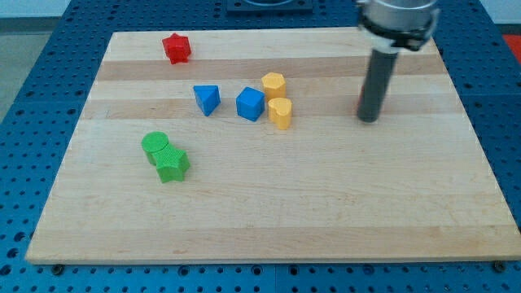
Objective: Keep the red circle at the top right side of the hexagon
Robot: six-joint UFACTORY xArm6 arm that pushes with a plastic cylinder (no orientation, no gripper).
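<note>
Worktop (269, 203): pale wooden board on a blue perforated base, eight small blocks accounted for.

Red star (176, 48): far left, alone, well apart from the rest.

Blue triangle (207, 99): left of centre, near the blue cube (251, 104), which sits to its right without touching it.

Yellow hexagon (273, 84): just beyond and right of the blue cube. Yellow heart (280, 113): directly in front of the hexagon, very close to it and just beside the cube.

Green pair: green circle (155, 145) and green star (172, 164), left near side, touching, the star nearer and slightly to the right.

Red circle (361, 102): right side of the board, almost wholly hidden behind the rod; only a thin red sliver shows at the rod's left edge. It lies well right of the hexagon and slightly nearer.

Rod: dark, upright, hanging from a grey mount at the far right. My tip (370, 120) rests on the board directly in front of the red circle, apparently against it, well apart from every other block.

Claw: none fitted; no open or closed state to record.
</note>
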